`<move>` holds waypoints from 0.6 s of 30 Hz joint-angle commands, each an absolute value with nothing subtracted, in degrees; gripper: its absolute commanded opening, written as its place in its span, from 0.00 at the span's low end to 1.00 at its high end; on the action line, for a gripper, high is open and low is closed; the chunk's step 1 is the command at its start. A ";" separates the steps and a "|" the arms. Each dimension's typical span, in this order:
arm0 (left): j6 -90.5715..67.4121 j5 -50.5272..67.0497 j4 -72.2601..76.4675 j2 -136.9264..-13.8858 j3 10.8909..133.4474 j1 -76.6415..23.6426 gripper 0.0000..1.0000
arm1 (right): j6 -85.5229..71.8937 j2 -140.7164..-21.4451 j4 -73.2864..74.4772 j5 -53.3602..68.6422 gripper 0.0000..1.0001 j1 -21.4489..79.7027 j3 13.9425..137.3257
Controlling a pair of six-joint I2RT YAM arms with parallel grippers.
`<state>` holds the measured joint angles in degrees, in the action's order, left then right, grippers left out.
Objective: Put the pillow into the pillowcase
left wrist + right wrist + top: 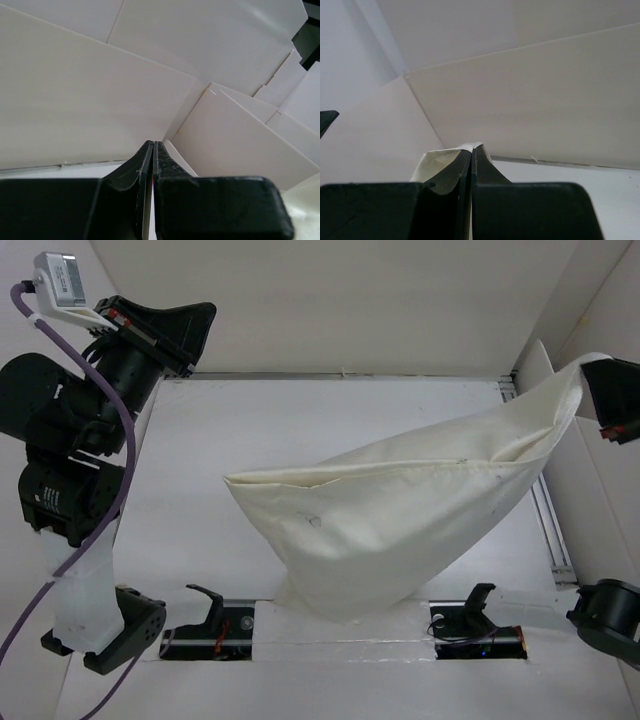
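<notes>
The pillowcase (400, 530) sagged across the table (200, 430), bulging and full. No pillow could be told apart from the cloth. Its far right corner rose to the right gripper (472, 155), which was pinching the fabric and half cut off overhead. The left gripper (152, 150) hung high on the left, pressed together and empty. A tiny dark mark (315, 521) on the cloth was illegible.

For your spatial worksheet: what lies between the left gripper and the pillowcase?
Only bare white table, seen in the top view, between the left gripper and the pillowcase.
</notes>
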<state>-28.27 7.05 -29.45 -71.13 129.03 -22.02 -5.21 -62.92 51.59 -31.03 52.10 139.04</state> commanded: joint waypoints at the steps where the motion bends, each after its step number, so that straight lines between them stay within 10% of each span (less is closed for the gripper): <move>1: -27.42 7.39 -26.45 -71.98 128.06 -21.80 0.00 | -3.60 -69.68 48.08 -31.81 0.00 51.68 138.34; 18: -14.77 -29.83 -33.66 -77.69 127.00 -21.80 0.00 | -4.57 -111.96 30.06 -29.62 0.00 40.53 148.18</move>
<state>-18.92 -14.13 -34.54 -77.65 127.24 -22.06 -3.25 -112.53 37.85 -29.04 42.92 148.40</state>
